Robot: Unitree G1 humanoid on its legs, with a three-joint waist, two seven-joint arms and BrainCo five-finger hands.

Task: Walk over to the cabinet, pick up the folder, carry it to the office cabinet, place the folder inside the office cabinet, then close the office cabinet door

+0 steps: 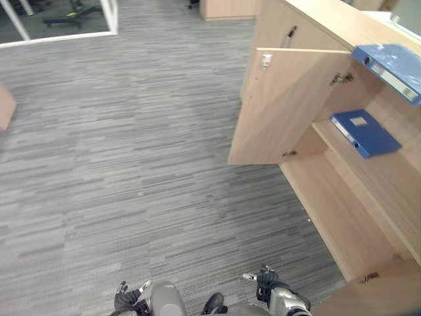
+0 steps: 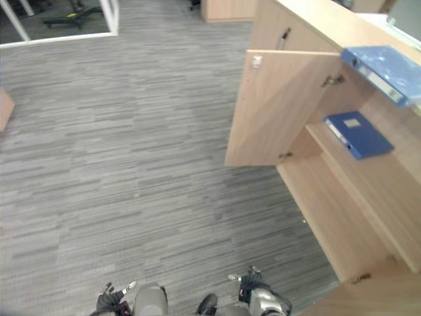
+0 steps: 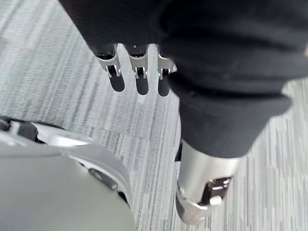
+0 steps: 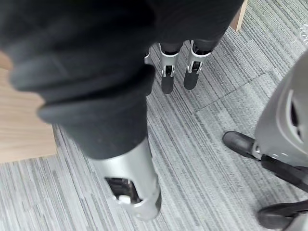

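Observation:
A wooden cabinet (image 1: pixel 342 217) stands at the right with its door (image 1: pixel 283 105) swung open toward the carpet. One blue folder (image 1: pixel 365 131) lies flat on the shelf inside. A second blue folder (image 1: pixel 395 66) rests on the cabinet's top, jutting over the edge. My left hand (image 1: pixel 128 296) and right hand (image 1: pixel 266 283) hang low at the bottom of the eye views, far from both folders. In the left wrist view the left hand's fingers (image 3: pixel 139 72) point straight down over the carpet and hold nothing. The right hand's fingers (image 4: pixel 168 72) are equally straight and empty, next to the cabinet's side.
Grey striped carpet (image 1: pixel 131 164) stretches between me and the cabinet. A white-framed glass partition (image 1: pixel 66 33) is at the far left. A wooden piece (image 1: pixel 5 105) pokes in at the left edge, and another wooden unit (image 1: pixel 227 8) stands at the back.

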